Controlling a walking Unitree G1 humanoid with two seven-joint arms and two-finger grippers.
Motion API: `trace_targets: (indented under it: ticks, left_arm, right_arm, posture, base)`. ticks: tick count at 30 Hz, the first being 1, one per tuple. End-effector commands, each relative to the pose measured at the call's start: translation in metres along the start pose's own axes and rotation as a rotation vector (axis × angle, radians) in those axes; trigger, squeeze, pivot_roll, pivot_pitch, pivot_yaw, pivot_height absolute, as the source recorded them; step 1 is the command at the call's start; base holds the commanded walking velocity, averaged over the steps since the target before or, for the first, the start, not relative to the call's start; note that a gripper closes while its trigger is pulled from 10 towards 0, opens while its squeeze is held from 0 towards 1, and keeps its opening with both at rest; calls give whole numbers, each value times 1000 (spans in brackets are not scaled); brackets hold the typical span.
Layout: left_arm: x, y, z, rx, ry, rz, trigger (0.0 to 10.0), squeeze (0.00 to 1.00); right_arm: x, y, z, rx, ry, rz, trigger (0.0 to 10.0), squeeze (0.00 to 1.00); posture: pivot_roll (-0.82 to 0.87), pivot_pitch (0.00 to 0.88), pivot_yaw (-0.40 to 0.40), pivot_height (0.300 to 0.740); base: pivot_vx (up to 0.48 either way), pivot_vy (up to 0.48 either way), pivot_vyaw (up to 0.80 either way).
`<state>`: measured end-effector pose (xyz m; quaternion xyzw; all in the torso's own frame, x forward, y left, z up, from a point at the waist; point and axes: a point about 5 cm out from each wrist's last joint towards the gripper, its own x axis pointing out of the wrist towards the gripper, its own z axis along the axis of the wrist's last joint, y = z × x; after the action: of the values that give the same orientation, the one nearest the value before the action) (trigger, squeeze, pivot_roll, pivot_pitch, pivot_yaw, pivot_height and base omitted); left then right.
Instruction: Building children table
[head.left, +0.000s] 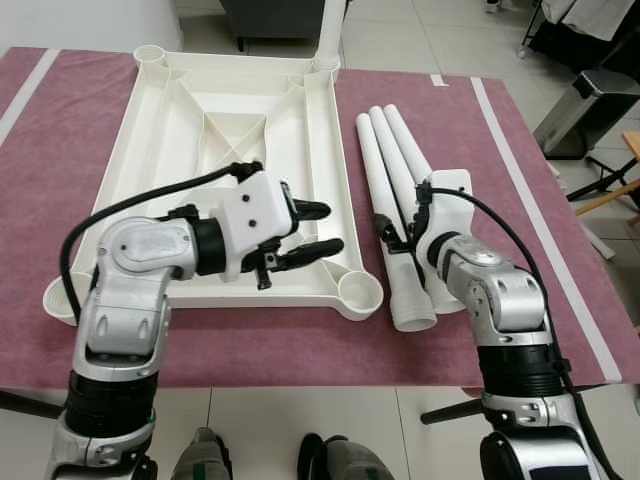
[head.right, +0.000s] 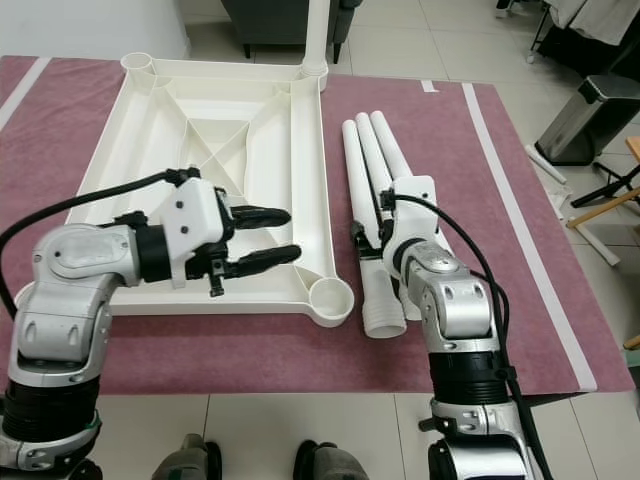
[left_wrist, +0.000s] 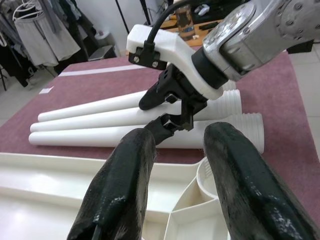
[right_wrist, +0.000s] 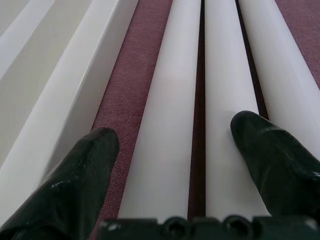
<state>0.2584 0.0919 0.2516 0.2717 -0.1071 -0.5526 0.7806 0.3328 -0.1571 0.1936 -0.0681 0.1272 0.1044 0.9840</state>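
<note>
The white plastic tabletop (head.left: 328, 150) lies upside down on a maroon cloth, with round sockets at its corners. One white leg (head.left: 330, 35) stands upright in the far right socket. Three more white legs (head.left: 385, 150) lie side by side to the right of the tabletop. My left gripper (head.left: 332, 227) hangs open well above the tabletop's near right part, close to the empty corner socket (head.left: 360, 290). My right gripper (right_wrist: 175, 127) is open, low over the lying legs (right_wrist: 170, 100), with one finger on each side of the two legs nearest the tabletop. It holds nothing.
The maroon cloth (head.left: 560, 250) covers the table and carries white tape stripes. The near table edge runs just in front of me. A grey bin (head.left: 590, 110) and wooden furniture legs (head.left: 610, 195) stand on the tiled floor to the right.
</note>
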Motion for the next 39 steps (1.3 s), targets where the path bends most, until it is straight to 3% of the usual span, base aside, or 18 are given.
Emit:
trace_targets:
  ticks: [1,6,9,13,16,18,19,21,22,23,24,26,30,31,33,35,39]
  left_arm:
    - [-2,16,-5,-23,20,355,10000,0]
    - [-2,16,-6,-28,21,360,10000,0]
    - [-2,13,-8,-43,29,367,10000,0]
    - [-3,12,-9,-47,39,374,10000,0]
    - [-3,11,-11,-53,47,378,10000,0]
    - [-2,11,-11,-56,47,378,10000,0]
    - [-1,10,-11,-58,46,376,10000,0]
    - [-1,10,-11,-59,46,375,10000,0]
    - [-1,9,-11,-61,47,375,10000,0]
    - [-1,9,-11,-61,47,375,10000,0]
    - [-1,9,-12,-63,49,375,10000,0]
    - [-1,8,-12,-67,52,377,10000,0]
    - [-2,8,-12,-70,54,378,10000,0]
    - [-2,8,-12,-71,54,377,10000,0]
    - [-1,8,-13,-74,52,375,10000,0]
    - [0,8,-13,-75,50,372,10000,0]
    - [2,8,-12,-76,47,367,10000,0]
  right_arm:
    - [3,3,-15,1,82,30,10000,0]
    - [4,6,-15,-35,80,55,10000,0]
    - [8,16,-24,-58,130,126,10000,0]
    - [9,16,-27,-84,129,118,10000,0]
    - [9,19,-28,-140,124,156,10000,0]
    - [9,19,-31,-122,141,163,10000,0]
    - [9,20,-36,-62,171,189,10000,0]
    - [8,21,-38,-35,180,206,10000,0]
    - [7,21,-39,79,185,221,10000,0]
    - [7,21,-39,79,185,221,10000,0]
    - [6,19,-41,197,194,226,10000,0]
    - [5,13,-44,317,206,208,10000,0]
    - [4,-1,-49,186,198,125,10000,0]
    - [4,-8,-49,54,190,80,10000,0]
    - [3,-18,-48,-120,174,21,10000,0]
    - [4,-22,-47,-132,177,6,10000,0]
    - [5,-24,-50,-26,236,9,10000,0]
  posture:
    - [66,134,-71,740]
    - [68,136,-72,740]
    - [77,142,-77,740]
    - [80,145,-79,740]
    - [79,146,-77,740]
    - [79,147,-77,740]
    - [79,149,-77,740]
    - [79,149,-77,740]
    - [81,151,-77,740]
    - [81,151,-77,740]
    - [83,152,-75,740]
    - [82,153,-74,740]
    - [80,156,-71,740]
    - [72,156,-66,740]
    - [69,156,-64,740]
    - [68,156,-61,740]
    - [68,156,-60,740]
  base:
    - [0,0,0]
    - [0,0,0]
    - [0,0,0]
    - [0,0,0]
    - [0,0,0]
    - [0,0,0]
    - [0,0,0]
    - [0,0,0]
    - [0,0,0]
    - [0,0,0]
    - [0,0,0]
    - [0,0,0]
    - [0,0,0]
    - [0,0,0]
    - [0,0,0]
    - [0,0,0]
    - [0,0,0]
